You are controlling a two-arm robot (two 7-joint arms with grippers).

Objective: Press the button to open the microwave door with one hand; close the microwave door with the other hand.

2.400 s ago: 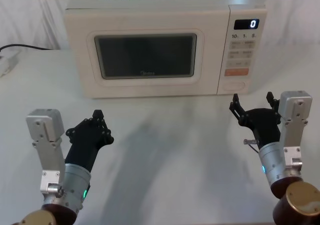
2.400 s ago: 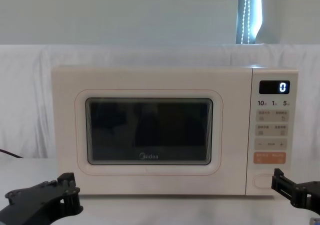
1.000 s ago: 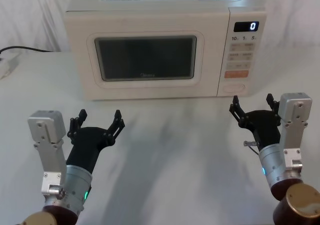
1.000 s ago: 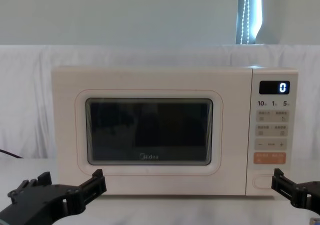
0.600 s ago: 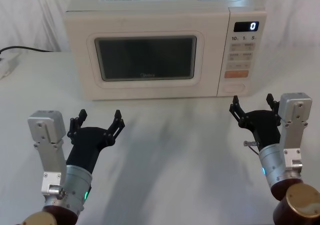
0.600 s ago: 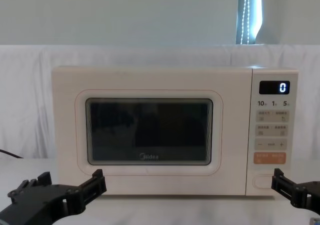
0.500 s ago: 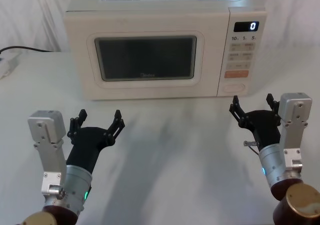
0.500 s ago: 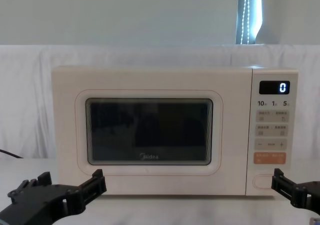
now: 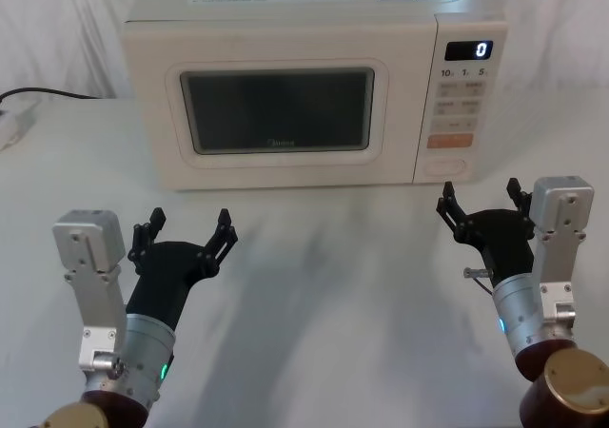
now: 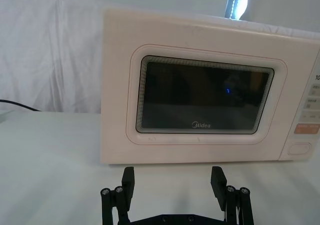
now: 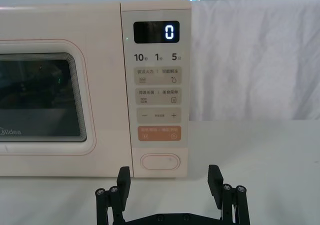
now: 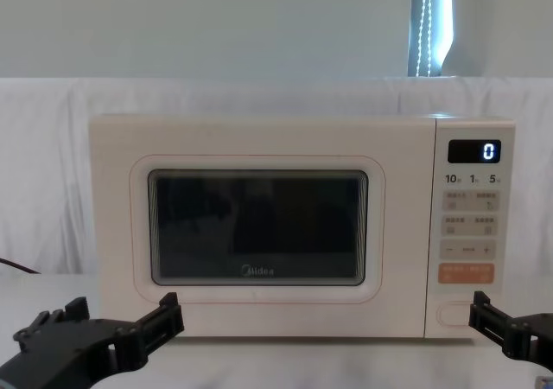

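Nearest me, two grippers hover low over the counter [image 9: 324, 285], both with fingers spread and holding nothing: the left gripper [image 9: 186, 230] faces the door's lower left, the right gripper [image 9: 481, 203] sits just short of the button [image 9: 445, 166]. Behind them stands one microwave, its door [image 9: 276, 109] shut. The one oval button, lowest on the panel, looks like a stiff spring key wanting a firm fingertip push. The door should swing lightly; pull it open by its edge.
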